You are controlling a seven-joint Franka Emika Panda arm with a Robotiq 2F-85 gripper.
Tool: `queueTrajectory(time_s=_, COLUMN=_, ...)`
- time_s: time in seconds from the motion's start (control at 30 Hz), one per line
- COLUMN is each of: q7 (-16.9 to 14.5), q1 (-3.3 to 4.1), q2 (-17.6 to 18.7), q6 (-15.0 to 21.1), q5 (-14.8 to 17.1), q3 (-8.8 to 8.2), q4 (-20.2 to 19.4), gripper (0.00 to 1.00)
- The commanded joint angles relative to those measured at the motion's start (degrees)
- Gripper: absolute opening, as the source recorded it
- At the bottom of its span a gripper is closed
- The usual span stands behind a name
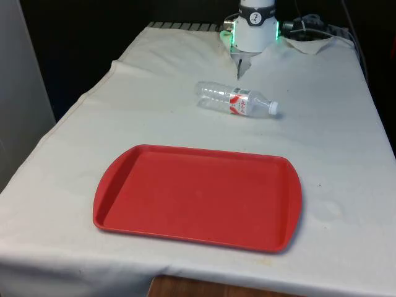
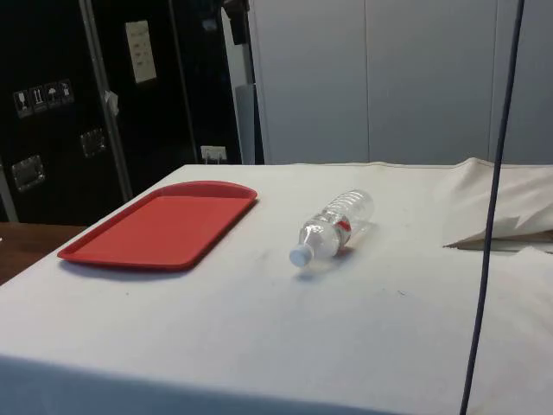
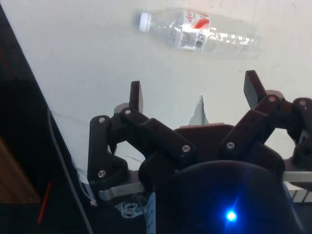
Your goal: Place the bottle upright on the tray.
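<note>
A clear plastic bottle (image 1: pixel 237 100) with a white cap and a red and white label lies on its side on the white cloth, cap towards the front view's right. From the side the bottle (image 2: pixel 335 226) points its cap at the camera. A red tray (image 1: pixel 199 195) lies flat nearer the front edge, also seen to the left of the bottle in the side view. My gripper (image 3: pixel 194 90) hangs open high above the cloth, apart from the bottle (image 3: pixel 202 31), nothing between its fingers (image 3: pixel 135 96).
The robot's white base (image 1: pixel 255 28) stands at the table's far end. A fold of cloth (image 2: pixel 505 212) rises near it. A dark cable (image 2: pixel 488 225) hangs down in the side view.
</note>
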Motion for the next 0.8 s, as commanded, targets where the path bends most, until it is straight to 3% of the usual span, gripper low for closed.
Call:
queueTrajectory(time_s=0.0, q7=0.00, q1=0.00, q2=-0.29, q6=0.06, q5=0.00, q3=0.00, q4=-0.29, gripper=1.00)
queueTrajectory(time_s=0.77, q7=0.29, q1=0.06, q2=-8.54, q6=5.50, q5=-0.40, q3=0.40, q4=-10.08, gripper=1.00)
